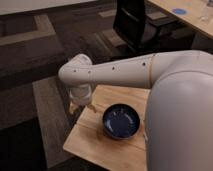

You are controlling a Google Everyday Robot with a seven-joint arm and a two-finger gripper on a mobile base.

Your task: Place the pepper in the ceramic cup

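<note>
Gripper: two-finger gripper (80, 106) at the light wooden table's (95, 142) 10 o'clock corner, blurred, partly hidden under the white arm (115, 70)
Table: 3 o'clock side hidden behind the bulky white robot body (180, 120)
Chair: black office chair (135, 20), top cut off at 12 o'clock

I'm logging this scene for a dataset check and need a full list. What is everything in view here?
bowl: one, dark blue, on the small table, right of the gripper.
small table: one, light wood, bottom centre, under the bowl.
chair: one, black, top centre, beyond the small table.
long table: one, light wood, top right corner.
disc: one, blue, on the long table.
carpet: dark grey with tan stripes, all around.
pepper, cup: neither can be made out.
arm: one, white, reaching from the right across the small table.
gripper: one, hanging from the arm's end at the small table's far left edge.
</note>
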